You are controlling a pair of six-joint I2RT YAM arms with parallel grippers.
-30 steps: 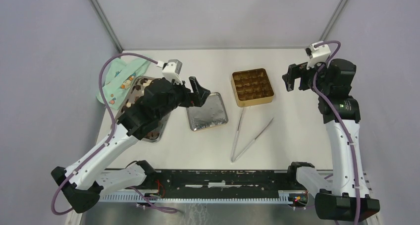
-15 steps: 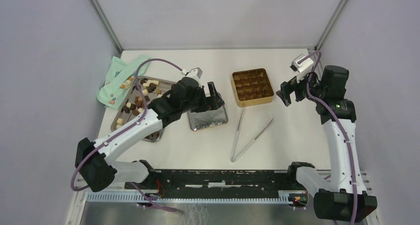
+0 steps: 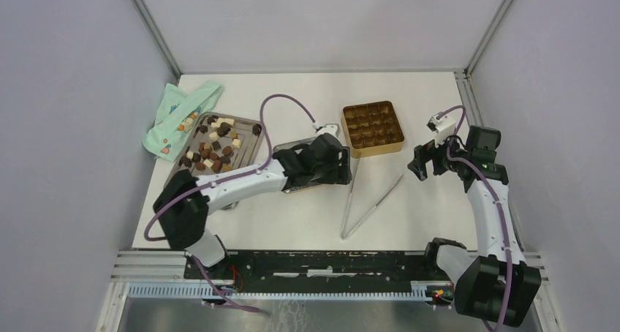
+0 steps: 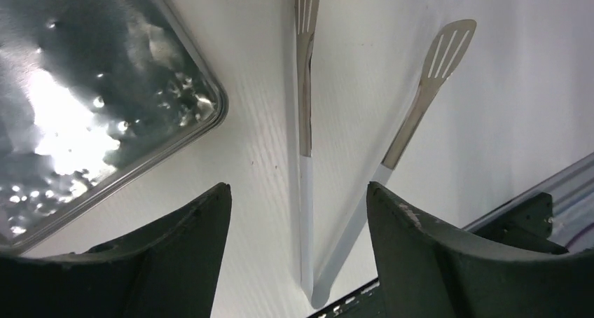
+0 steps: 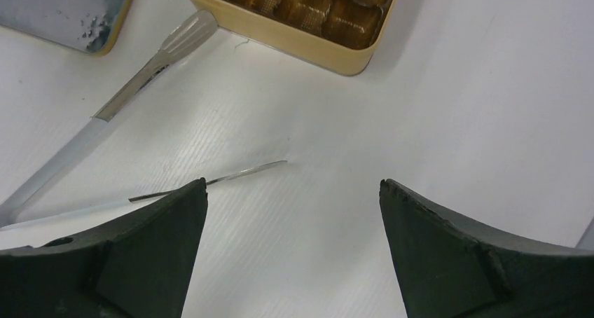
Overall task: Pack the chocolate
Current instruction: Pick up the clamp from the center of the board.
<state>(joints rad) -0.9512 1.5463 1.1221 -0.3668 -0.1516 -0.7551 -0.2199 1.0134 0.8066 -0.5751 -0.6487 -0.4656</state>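
Left arm has swung from the tray (image 3: 237,120) to the tweezers (image 4: 305,108). Your left end effector (image 4: 298,199) hangs agape astride both legs, their long axis near-to-far, w/ nothing gripped. Right end effector (image 5: 294,185) agape, empty. Chocolate (image 3: 212,145) sits in tray, well to left; left arm nearer.

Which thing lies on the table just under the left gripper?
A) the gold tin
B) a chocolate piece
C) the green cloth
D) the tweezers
D: in the left wrist view the tweezers lie flat below the left gripper, framed by its open jaws, beside a corner of the empty metal tray.
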